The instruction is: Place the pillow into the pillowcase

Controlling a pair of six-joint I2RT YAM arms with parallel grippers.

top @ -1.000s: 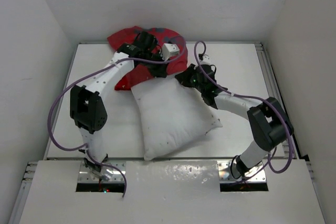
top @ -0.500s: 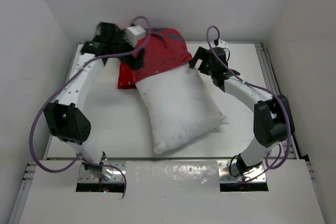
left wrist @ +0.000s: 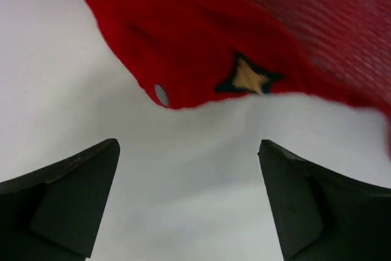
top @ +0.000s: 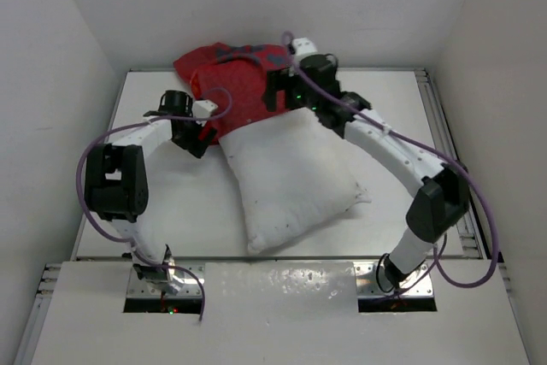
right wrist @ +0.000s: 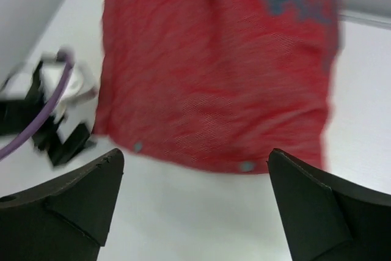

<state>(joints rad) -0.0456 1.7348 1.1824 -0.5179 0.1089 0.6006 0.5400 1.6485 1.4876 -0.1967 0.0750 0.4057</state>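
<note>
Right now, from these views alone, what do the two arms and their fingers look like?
The left arm and right arm match: white tubular links between bulky black joint housings, with a purple cable looping loosely off each. A small white block sits at each wrist. The fingers are matte black wedges tapering to blunt tips in both wrist views. No markings are legible.

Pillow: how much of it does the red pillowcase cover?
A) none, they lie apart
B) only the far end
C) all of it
B: the pillowcase covers only the far end of the pillow, and the rest of it shows bare white.
</note>
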